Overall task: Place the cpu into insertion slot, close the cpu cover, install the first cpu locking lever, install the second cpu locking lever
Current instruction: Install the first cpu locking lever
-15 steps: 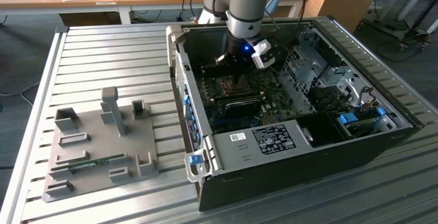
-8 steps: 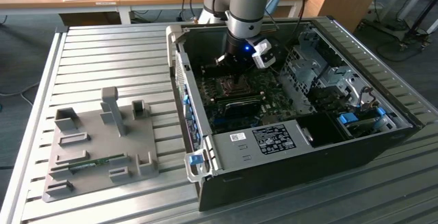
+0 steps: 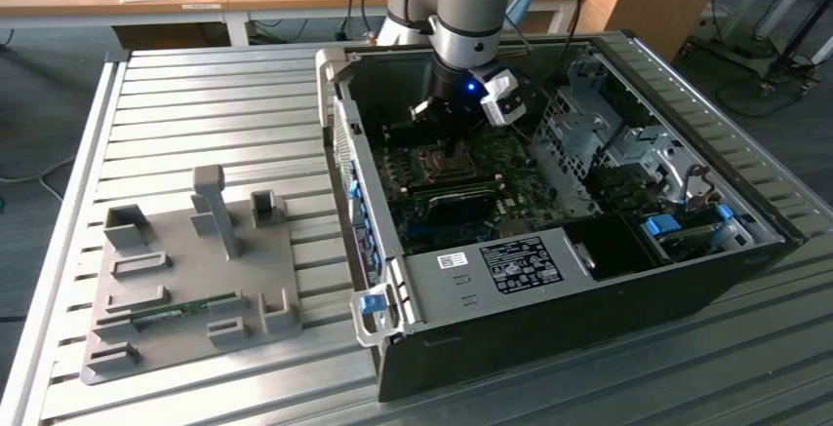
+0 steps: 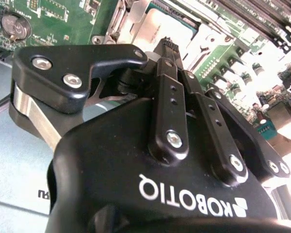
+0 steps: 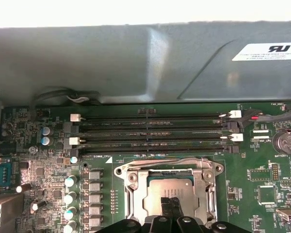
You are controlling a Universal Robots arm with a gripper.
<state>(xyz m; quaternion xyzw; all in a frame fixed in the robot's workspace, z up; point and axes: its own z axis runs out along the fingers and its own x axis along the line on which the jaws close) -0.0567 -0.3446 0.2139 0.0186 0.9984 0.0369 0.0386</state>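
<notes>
In the exterior view, the arm is reaching down into an open computer case (image 3: 729,270) lying on a slatted metal table (image 3: 195,104), with the gripper (image 3: 443,124) hanging low over the motherboard (image 3: 456,187); a grey fixture tray (image 3: 182,280) is sitting well apart on the table toward the exterior view's left. That view is giving the whole layout, but the fingers there are too dark to read. The first wrist view is looking straight onto the socket: the cpu (image 5: 167,191) is lying flat inside it, the cpu cover (image 5: 201,182) is framing it, seemingly lowered around it, and the two fingertips (image 5: 170,206) are pressing together side by side, the claw closed with nothing between them, right over the chip's near edge. Whether they are touching the chip cannot be told. Above the socket, the memory slots (image 5: 155,131) are running in parallel rows. The second wrist view is looking up along the gripper (image 4: 170,46) body, showing the fingers (image 4: 170,87) folded together and the cpu (image 4: 157,26) showing pale beyond the tips.
</notes>
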